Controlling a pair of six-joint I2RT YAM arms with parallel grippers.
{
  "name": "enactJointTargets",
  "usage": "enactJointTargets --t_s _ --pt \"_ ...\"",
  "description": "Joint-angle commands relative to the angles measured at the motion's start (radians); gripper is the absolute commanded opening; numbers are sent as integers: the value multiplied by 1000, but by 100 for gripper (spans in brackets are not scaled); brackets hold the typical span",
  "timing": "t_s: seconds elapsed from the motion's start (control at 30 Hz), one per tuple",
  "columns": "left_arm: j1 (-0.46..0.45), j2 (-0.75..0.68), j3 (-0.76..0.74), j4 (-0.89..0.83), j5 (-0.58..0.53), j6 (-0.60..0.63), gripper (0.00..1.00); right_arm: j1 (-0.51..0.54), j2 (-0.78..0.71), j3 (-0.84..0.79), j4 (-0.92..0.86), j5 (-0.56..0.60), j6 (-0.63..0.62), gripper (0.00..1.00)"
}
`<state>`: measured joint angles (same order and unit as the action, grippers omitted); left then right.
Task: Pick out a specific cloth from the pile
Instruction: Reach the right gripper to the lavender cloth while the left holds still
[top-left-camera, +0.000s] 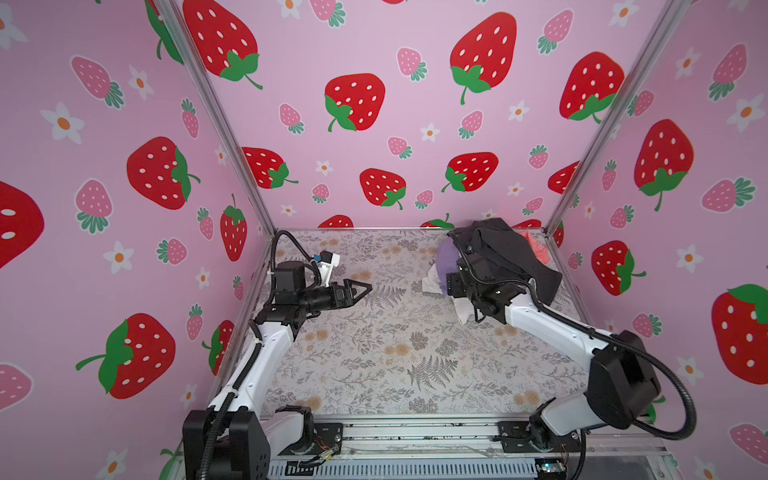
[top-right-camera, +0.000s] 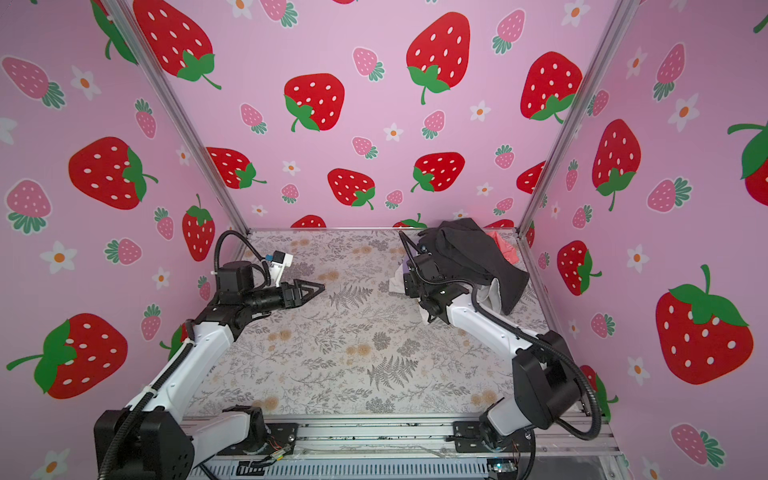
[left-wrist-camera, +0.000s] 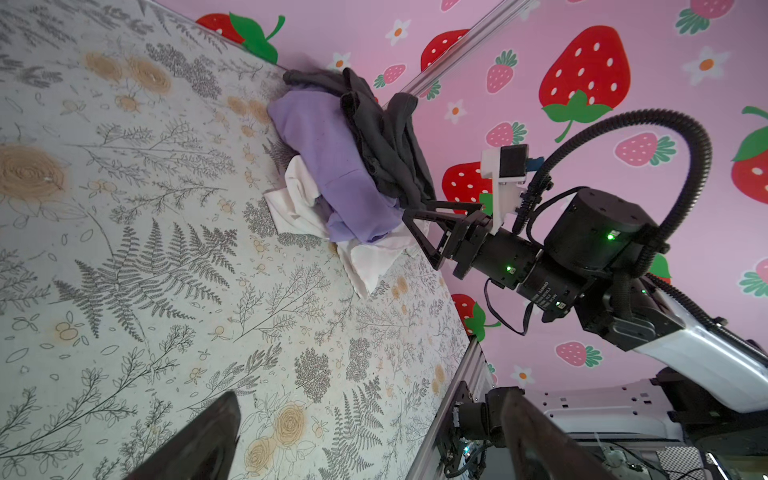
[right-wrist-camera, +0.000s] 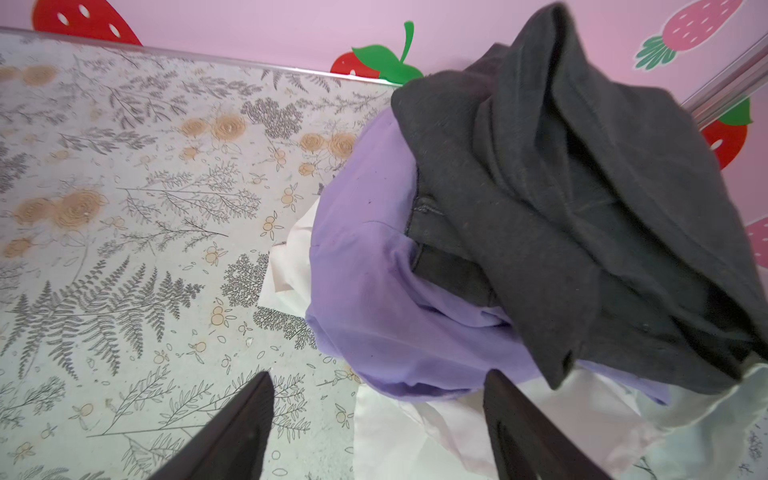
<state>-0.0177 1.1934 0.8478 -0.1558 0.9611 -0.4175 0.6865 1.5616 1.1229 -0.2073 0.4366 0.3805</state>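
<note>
The pile (top-left-camera: 498, 266) lies at the table's back right corner. The cloth (right-wrist-camera: 374, 291) is plain lavender and bulges out of the pile's left side, under a big dark grey garment (right-wrist-camera: 561, 187) and on top of white cloth (right-wrist-camera: 415, 432). It also shows in the left wrist view, where the cloth (left-wrist-camera: 332, 166) faces the table's middle. My right gripper (right-wrist-camera: 376, 388) is open at the cloth's lower edge, one finger over the bare table, the other over white cloth. In both top views its wrist hides the fingers. My left gripper (top-left-camera: 365, 287) hovers open over the table's left side, holding nothing.
A coral-pink garment (top-left-camera: 536, 247) peeks out behind the grey one by the right corner post (top-left-camera: 552, 224). The floral table (top-left-camera: 374, 353) is walled on three sides by strawberry panels. A metal rail (top-left-camera: 415, 432) with both arm bases runs along the front.
</note>
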Motion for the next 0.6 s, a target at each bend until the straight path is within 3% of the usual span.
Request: enactJointTargets --t_s 0.0,0.57 --pt "-7 32 13 39 6 -27 99 4 67 69 -63 53 62 79" --pt "-7 72 17 52 -3 19 99 -2 338 240 -71 151 164 75"
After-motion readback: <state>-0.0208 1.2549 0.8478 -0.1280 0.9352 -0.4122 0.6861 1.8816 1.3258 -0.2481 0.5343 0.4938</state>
